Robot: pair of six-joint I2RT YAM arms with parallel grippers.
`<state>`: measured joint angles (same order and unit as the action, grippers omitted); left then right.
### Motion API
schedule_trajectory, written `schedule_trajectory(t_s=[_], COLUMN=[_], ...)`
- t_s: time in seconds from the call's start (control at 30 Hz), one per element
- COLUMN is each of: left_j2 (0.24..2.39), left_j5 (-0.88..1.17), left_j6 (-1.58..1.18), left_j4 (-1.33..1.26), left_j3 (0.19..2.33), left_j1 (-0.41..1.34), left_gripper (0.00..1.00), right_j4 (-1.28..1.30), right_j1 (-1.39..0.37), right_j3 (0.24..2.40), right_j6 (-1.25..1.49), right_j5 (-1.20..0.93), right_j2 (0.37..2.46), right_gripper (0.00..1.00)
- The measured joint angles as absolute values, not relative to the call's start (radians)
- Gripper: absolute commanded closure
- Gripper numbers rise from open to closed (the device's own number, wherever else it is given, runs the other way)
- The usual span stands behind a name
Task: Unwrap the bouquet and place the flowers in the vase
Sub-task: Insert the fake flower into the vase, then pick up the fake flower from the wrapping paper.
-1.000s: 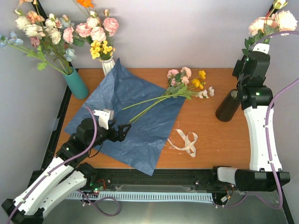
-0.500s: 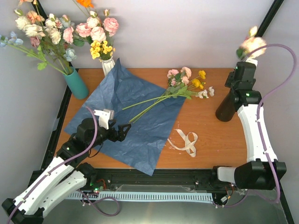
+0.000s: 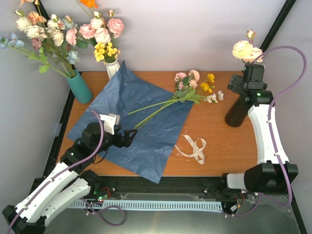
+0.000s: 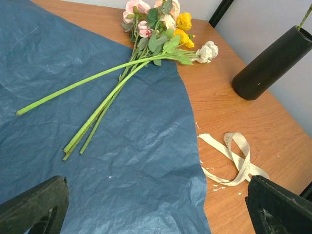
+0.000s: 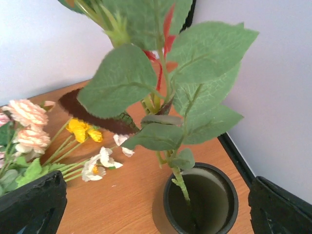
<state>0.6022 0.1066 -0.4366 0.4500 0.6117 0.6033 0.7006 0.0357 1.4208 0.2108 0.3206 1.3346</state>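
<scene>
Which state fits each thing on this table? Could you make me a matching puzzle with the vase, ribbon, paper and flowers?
Things:
1. dark vase
2. beige ribbon
3. blue wrapping paper
4. loose flowers

States:
A. lying looped on the bare table
B. standing upright, one leafy stem inside
C. lying down, stalks across the paper
D. spread out flat

Pairs: 1-B, 2-A, 3-D, 4-C

A teal vase [image 3: 80, 88] of pale blooms [image 3: 36, 29] is set at the table's [image 3: 231, 146] far left corner; a white vase [image 3: 112, 68], seemingly ribbed, is placed near it.
</scene>
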Motion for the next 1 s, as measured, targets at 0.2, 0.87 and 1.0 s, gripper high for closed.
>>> schedule_trajectory(t_s=[0.2,0.87,1.0], left_j2=[0.644,1.185,1.328], left_j5=[0.113,0.133,0.142], left_j6=[-0.435,-0.178,-0.125], left_j4=[0.451,0.457,0.472], left_j3=[0.618,1.013,1.081], left_j1=[0.603,0.554,0.527], left_gripper=[0.0,0.05,0.1], right_j4=[0.758,0.76,0.728], right_j1=[0.036,0.037,0.031], right_j3=[1.465,1.347,1.259], right_j6=[0.224,0.411,0.441], right_j5=[0.229,-0.403,-0.479], right_j2=[1.271,0.928,0.905], right_gripper=[0.0,0.0,0.0])
